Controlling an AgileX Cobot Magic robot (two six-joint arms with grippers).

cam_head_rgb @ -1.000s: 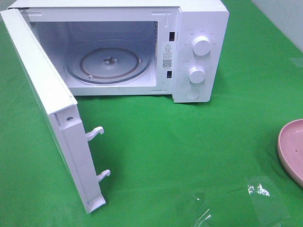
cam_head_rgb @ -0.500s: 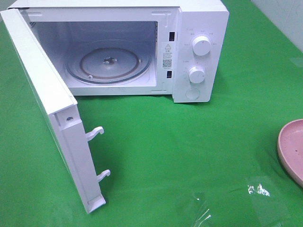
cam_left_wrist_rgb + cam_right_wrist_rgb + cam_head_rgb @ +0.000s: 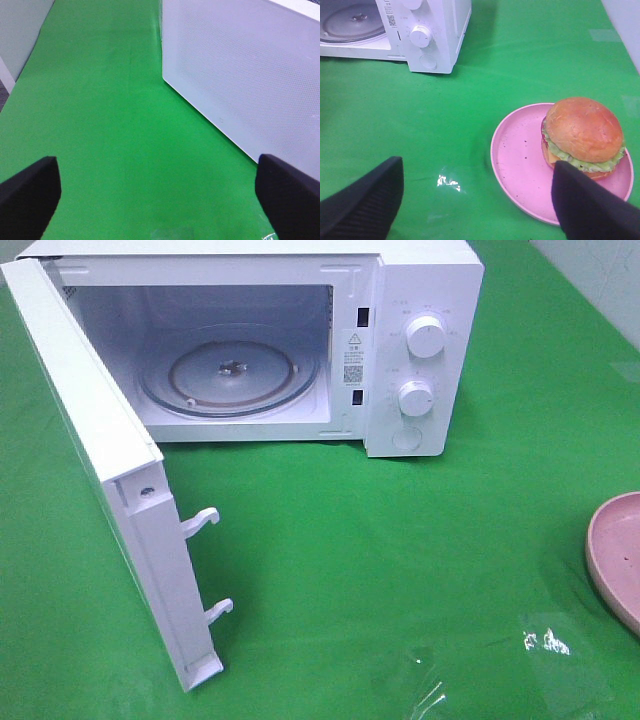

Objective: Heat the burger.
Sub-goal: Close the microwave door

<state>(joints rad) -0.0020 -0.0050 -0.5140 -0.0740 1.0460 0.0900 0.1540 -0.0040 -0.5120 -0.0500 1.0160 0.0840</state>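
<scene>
The burger [image 3: 582,136], with a golden-brown bun, lettuce and tomato, sits on a round pink plate [image 3: 520,160] in the right wrist view; only the plate's edge [image 3: 612,550] shows at the right of the high view. My right gripper [image 3: 477,210] is open and empty, above the green cloth just short of the plate. My left gripper [image 3: 155,192] is open and empty over the cloth, next to the outer face of the open microwave door [image 3: 240,75]. The white microwave [image 3: 420,340] stands at the back with its door [image 3: 110,490] swung open and its glass turntable [image 3: 230,375] bare.
A green cloth [image 3: 400,560] covers the table. Two knobs [image 3: 426,337] and a button are on the microwave's right panel. Door latches [image 3: 200,522] stick out from the open door's edge. A patch of clear tape [image 3: 545,645] glints near the front right.
</scene>
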